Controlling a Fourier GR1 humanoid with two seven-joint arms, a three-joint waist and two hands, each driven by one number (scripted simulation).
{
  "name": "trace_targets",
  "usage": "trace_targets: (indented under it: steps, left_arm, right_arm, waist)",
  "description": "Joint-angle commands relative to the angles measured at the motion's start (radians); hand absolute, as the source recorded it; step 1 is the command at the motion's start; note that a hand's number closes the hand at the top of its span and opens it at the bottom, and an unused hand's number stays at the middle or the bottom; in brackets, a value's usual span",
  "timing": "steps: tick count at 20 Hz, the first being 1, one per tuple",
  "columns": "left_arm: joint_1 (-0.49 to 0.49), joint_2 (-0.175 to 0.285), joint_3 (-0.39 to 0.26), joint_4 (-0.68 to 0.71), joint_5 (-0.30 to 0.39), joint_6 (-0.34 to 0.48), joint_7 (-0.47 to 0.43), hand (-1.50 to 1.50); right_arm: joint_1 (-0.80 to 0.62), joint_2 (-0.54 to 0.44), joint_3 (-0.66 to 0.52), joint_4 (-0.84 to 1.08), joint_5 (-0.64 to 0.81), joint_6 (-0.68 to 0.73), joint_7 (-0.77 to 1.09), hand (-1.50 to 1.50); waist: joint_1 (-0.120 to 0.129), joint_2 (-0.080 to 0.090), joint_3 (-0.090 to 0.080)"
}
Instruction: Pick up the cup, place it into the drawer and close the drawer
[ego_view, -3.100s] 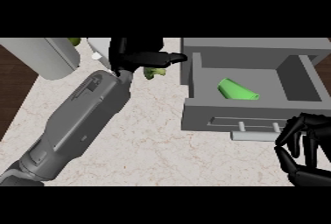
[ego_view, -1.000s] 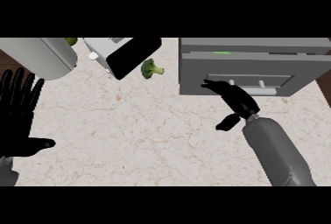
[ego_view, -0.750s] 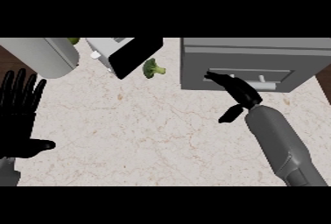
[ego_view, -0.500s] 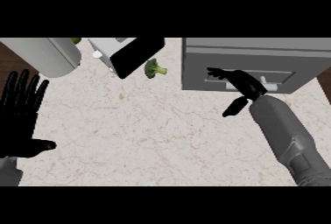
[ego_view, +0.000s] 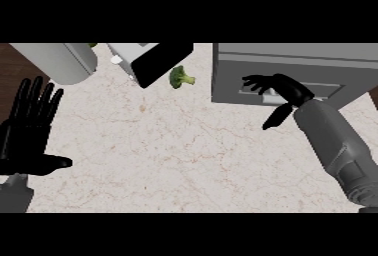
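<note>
at two o'clock, the right hand (ego_view: 284, 90), fingers spread wide, presses the drawer (ego_view: 232, 75), now shut where it stood open seconds ago. the cup is out of sight, presumably inside, so the task looks finished. the left hand (ego_view: 29, 125) rests open at nine o'clock.

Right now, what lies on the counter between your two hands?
A broccoli floret, seen in the head view: it lies between the left hand and the right hand at the drawer front.
</note>
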Motion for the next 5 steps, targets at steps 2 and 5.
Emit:
trace_targets:
  steps: [2, 5]
  left_arm:
    - [-0.029, -0.008, 0.003, 0.014, -0.011, 0.002, -0.001, -1.5]
    - [-0.025, -0.012, 0.004, 0.006, -0.02, 0.018, 0.002, -1.5]
  right_arm:
    - [-0.082, -0.054, -0.027, 0.079, 0.009, -0.039, 0.105, -1.5]
    - [-0.091, -0.058, -0.039, 0.086, -0.006, -0.046, 0.096, -1.5]
  waist:
    - [0.019, 0.034, 0.009]
    - [0.022, 0.032, 0.009]
